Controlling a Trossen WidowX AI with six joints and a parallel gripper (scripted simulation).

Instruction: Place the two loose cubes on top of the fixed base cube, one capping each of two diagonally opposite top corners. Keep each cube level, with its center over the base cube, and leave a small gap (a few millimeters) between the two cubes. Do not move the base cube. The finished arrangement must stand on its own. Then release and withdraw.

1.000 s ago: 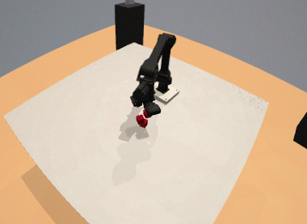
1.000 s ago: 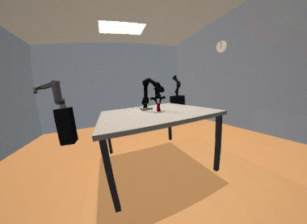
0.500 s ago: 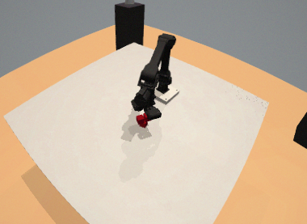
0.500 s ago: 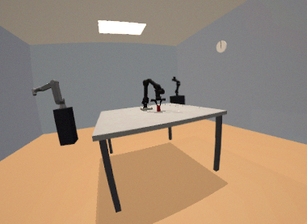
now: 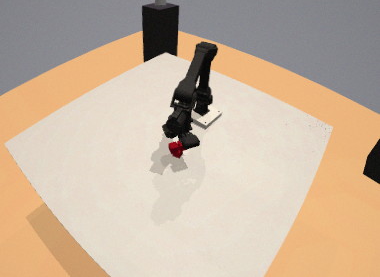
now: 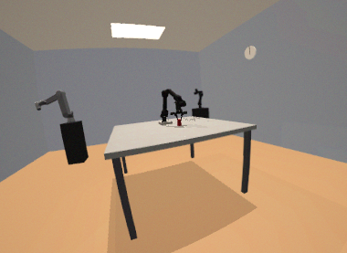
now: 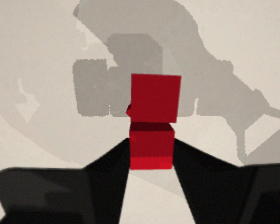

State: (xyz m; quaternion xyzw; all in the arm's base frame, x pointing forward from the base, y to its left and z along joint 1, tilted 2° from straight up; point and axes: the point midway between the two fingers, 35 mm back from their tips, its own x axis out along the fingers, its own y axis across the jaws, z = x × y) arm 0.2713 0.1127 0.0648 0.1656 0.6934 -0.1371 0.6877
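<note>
My gripper (image 7: 149, 142) (image 6: 179, 117) is shut on a red cube (image 7: 152, 145), one finger on each side of it. Just beyond it in the wrist view is a second red cube (image 7: 155, 98), its upper face showing, slightly turned relative to the held one. A small dark red corner (image 7: 128, 110) peeks out at its left edge, likely part of the base cube, which is otherwise hidden. In the top view the red cubes (image 5: 176, 149) merge into one cluster beside the black fingers. In the exterior view they form a small red column (image 6: 179, 122) under the gripper. Contact and gaps cannot be told.
The arm's white base plate (image 5: 208, 118) is on the pale table (image 5: 250, 181), behind the cubes. Other arms on black pedestals (image 5: 160, 33) (image 6: 74, 142) stand away from the table. Shadows of the arm fall around the cubes.
</note>
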